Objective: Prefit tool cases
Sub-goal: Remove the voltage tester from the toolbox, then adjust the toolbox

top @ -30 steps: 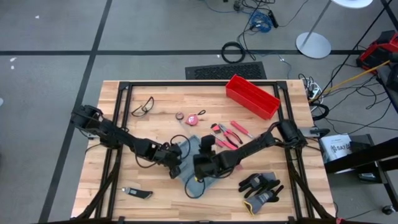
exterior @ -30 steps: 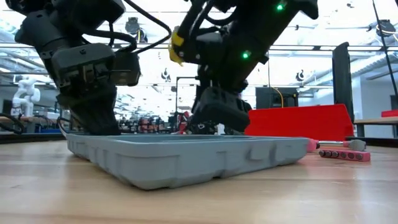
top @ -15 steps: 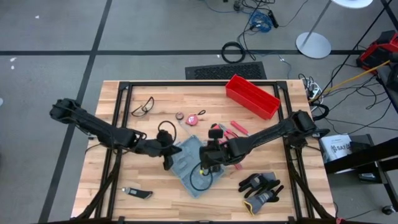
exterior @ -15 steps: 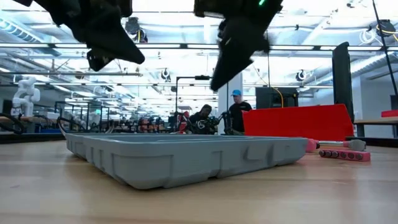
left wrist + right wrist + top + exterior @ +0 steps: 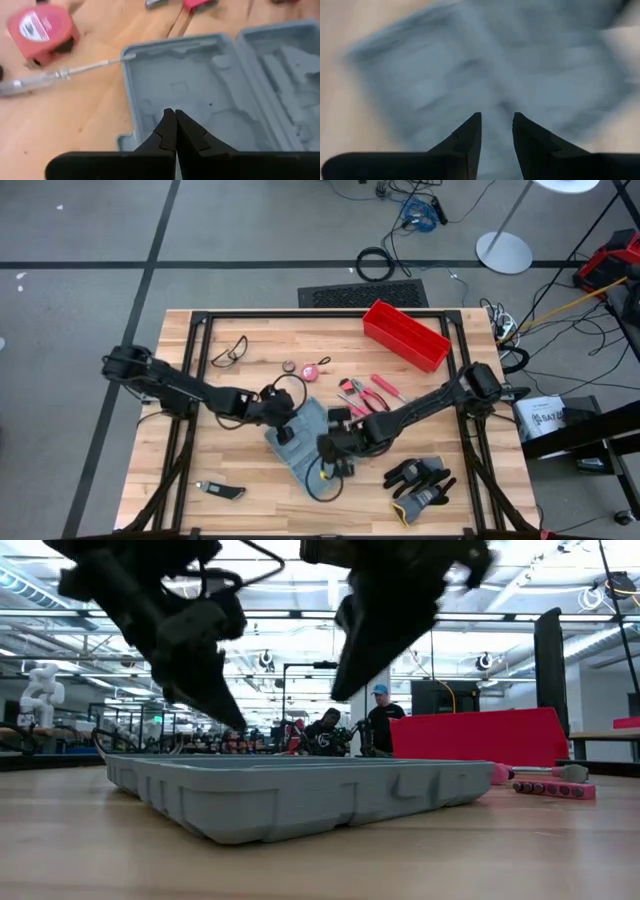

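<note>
Lying open and flat on the wooden table (image 5: 200,460), the tool case (image 5: 300,442) sits near the middle, its grey moulded slots facing up, with pink-handled pliers (image 5: 375,392) and a red bin (image 5: 404,334) farther back. Above its near-left corner the left gripper (image 5: 175,116) hangs with fingers clenched together, holding nothing. Over the case's other half the right gripper (image 5: 497,122) hovers, its fingers parted and empty, not touching the plastic
</note>
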Available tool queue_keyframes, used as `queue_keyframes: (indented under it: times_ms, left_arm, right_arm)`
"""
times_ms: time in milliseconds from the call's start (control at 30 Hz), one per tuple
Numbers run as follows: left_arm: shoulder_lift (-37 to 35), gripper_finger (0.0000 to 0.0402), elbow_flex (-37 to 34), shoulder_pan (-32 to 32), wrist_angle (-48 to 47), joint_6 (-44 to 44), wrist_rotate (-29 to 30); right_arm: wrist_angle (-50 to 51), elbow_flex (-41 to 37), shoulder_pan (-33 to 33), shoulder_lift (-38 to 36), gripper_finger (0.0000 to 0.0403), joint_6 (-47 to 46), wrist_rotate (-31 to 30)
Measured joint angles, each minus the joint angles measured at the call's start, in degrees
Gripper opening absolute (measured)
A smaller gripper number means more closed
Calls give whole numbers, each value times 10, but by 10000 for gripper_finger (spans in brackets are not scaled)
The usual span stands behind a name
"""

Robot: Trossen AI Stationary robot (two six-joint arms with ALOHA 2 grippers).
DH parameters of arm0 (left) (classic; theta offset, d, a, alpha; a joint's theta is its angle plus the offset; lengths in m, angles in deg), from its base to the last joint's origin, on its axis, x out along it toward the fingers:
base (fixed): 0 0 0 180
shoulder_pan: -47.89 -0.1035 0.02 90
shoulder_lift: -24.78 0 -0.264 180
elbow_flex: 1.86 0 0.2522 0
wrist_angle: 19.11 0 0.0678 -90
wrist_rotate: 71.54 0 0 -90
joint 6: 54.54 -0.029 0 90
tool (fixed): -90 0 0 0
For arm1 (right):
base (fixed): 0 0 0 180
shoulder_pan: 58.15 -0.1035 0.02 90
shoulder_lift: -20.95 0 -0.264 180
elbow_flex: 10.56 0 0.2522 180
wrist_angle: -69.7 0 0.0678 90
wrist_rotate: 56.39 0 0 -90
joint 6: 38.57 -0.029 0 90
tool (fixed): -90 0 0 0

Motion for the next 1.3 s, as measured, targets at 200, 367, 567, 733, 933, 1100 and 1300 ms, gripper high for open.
queue_keyframes:
  times_ms: [200,367,567,733,933,1100,1300]
  left_arm:
    - [49,1,0,25,12,95,-87]
    - [58,1,1,78,39,119,-117]
    - [32,1,1,70,35,116,-91]
    - [7,1,1,69,55,92,-75]
    - [7,1,1,69,46,84,-53]
    - [10,1,1,69,42,65,-44]
    - [37,1,1,70,45,74,-60]
  right_arm:
    - [5,0,38,0,100,-10,-28]
    - [26,0,28,-3,100,-22,35]
    - [66,0,-4,-16,100,-50,111]
    - [85,0,-35,-25,100,-79,189]
    - [97,-9,-57,-25,100,-97,212]
    - [41,-69,-58,-26,100,-106,214]
    - [23,-130,-53,-27,100,-128,197]
